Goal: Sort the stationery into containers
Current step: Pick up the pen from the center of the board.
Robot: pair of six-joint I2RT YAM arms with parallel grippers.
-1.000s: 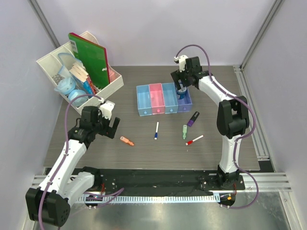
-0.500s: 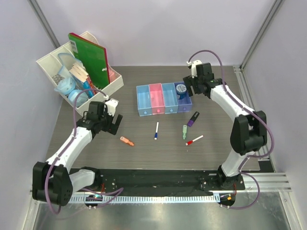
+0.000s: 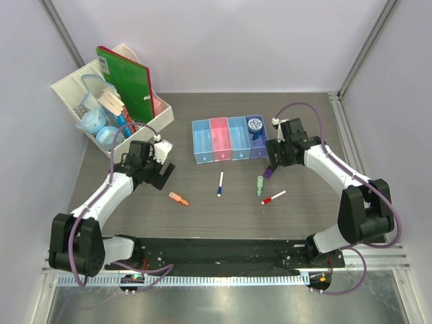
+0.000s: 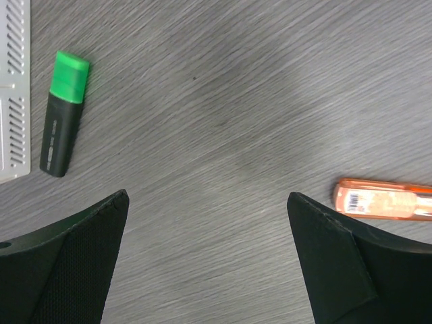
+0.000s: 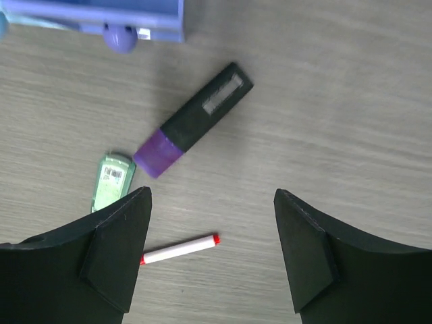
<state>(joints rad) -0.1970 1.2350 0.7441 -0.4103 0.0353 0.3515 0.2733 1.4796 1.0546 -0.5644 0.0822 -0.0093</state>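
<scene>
1. Since a second ago the right claw (image 3: 273, 164) has swung off the purple bin (image 3: 260, 147) to just in front of it.
2. Dark grey wood table (image 3: 135, 216), pale walls (image 3: 236, 40).
3. Left of the bin row (image 3: 229, 154), the left claw (image 3: 162, 177) gapes wide, holding nothing.
4. At the row's right end, the purple bin holds a round blue thing (image 3: 254, 125).
5. In front of the row lie an orange marker (image 3: 178, 198), blue-white pen (image 3: 220, 183), green marker (image 3: 259, 185) and red-white pen (image 3: 273, 197).
6. Right claw: wide open, empty, over the purple marker (image 5: 196, 121).

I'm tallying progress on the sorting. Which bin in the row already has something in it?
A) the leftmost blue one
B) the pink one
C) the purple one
C: in the top view, a round blue object sits at the far end of the purple bin.
</scene>
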